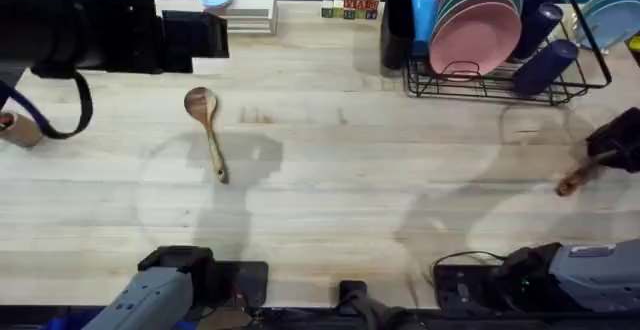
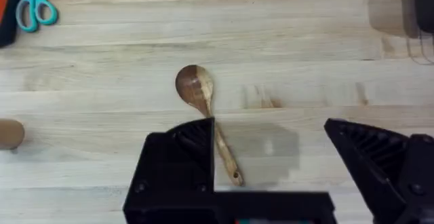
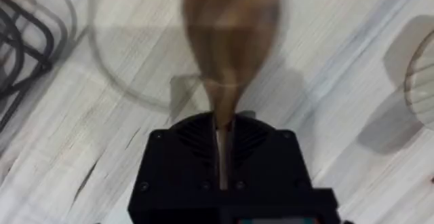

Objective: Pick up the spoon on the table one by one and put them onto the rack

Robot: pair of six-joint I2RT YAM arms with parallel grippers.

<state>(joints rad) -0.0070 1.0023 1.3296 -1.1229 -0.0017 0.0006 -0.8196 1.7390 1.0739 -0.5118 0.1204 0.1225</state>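
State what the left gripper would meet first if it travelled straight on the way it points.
Likely the wooden spoon with the dark round bowl lying on the light plank table, just ahead of the open left gripper; depth is uncertain.

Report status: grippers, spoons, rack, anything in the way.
Right gripper shut on one spoon, lifted off the table. Left gripper open above second spoon, which lies flat. Rack crowded with plates; path looks clear.
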